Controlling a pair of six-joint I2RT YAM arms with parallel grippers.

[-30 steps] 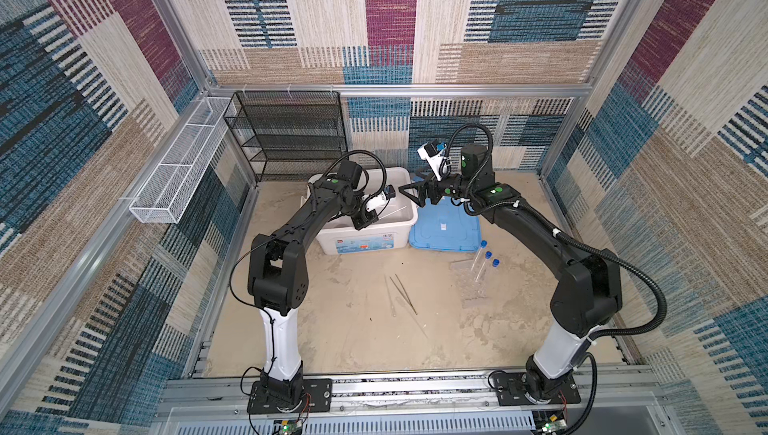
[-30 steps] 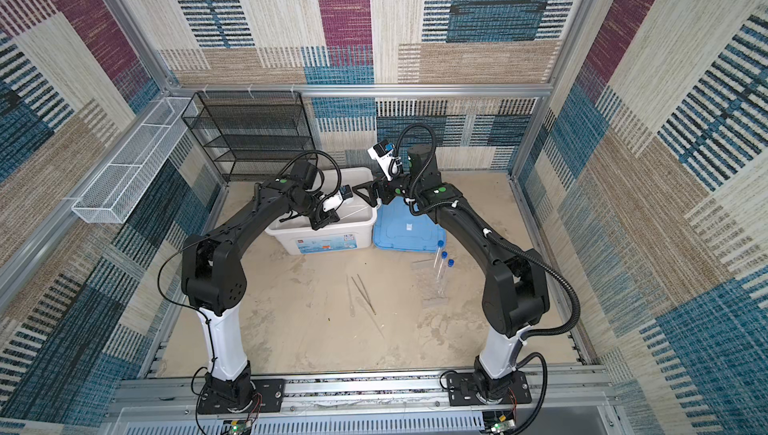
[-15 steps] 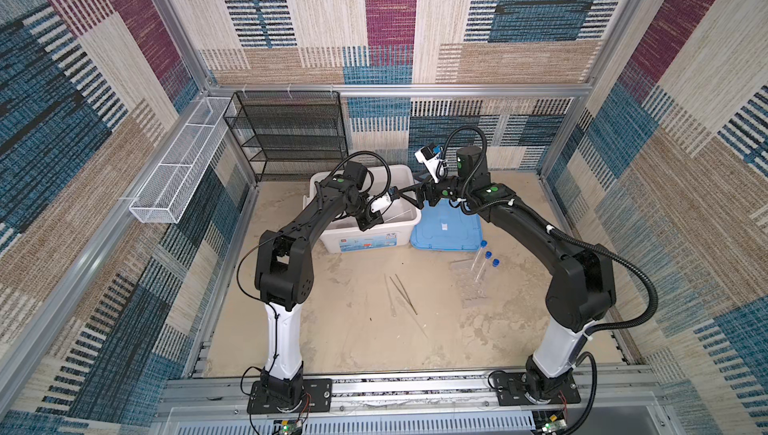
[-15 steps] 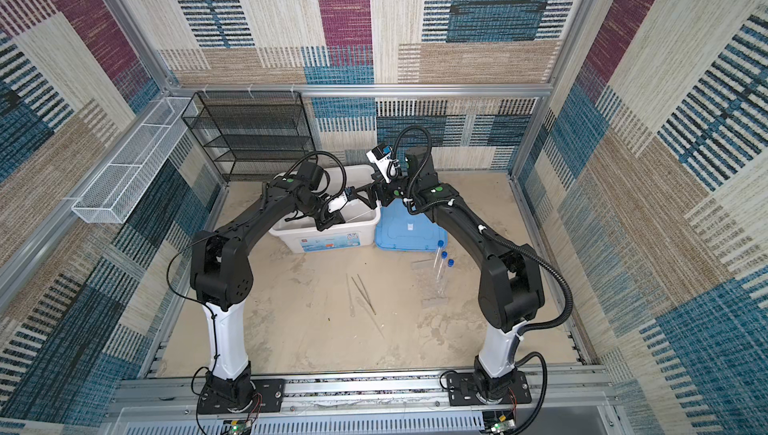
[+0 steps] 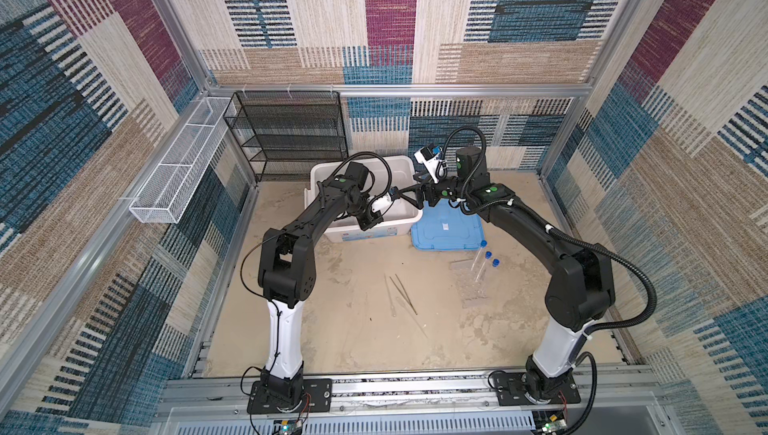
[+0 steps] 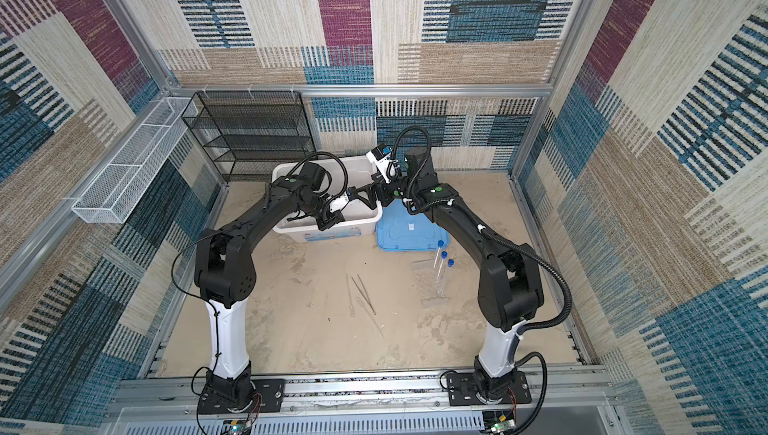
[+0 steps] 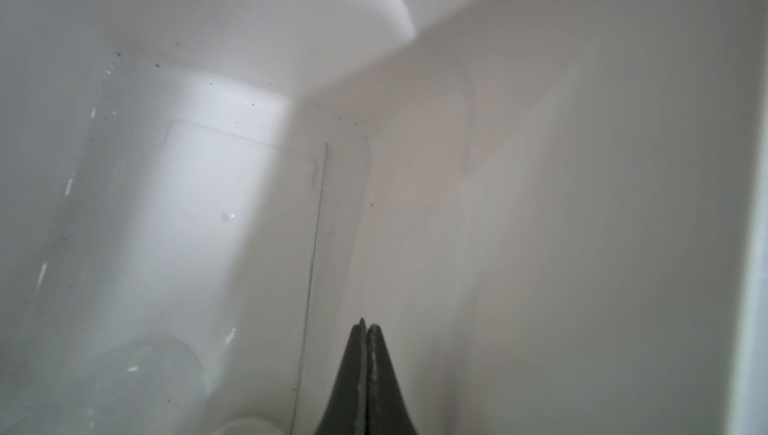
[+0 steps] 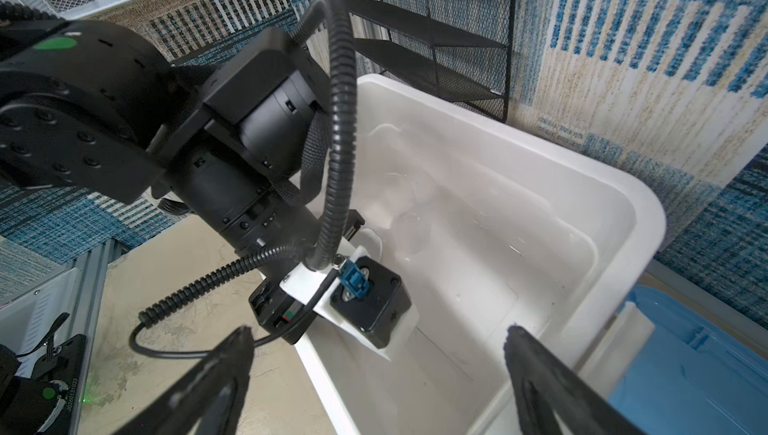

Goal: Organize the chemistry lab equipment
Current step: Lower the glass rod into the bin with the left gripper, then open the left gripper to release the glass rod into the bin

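Has edged the right gripper (image 8: 379, 331) a shade further over the white box (image 5: 399, 227) than a second ago, and drawn the left elbow inward; holds that gripper spread wide and empty above the rim nearest the blue lid (image 5: 446, 229); keeps the left gripper (image 7: 368, 331) clenched on nothing, low inside the box, close to a side wall; leaves a glass beaker (image 8: 413, 225) and a small white dish (image 8: 371, 241) near it in there, both blurred. Looks like a reach down into the box: best afterwards to lift the left gripper straight up until clear of the rim before swinging, steering away from the glass and from the right gripper crowding the same opening; better to send one arm through at a time. Outside, on the surface (image 5: 353, 341), finds three tubes (image 5: 481, 264) lying side by side just before the lid, blue caps toward it, long axes running back to front with a slight lean; worth gripping across that axis near mid-length. Sees tweezers (image 5: 405, 293) and dropper (image 5: 389, 295) nearby, likewise lengthwise front to back.
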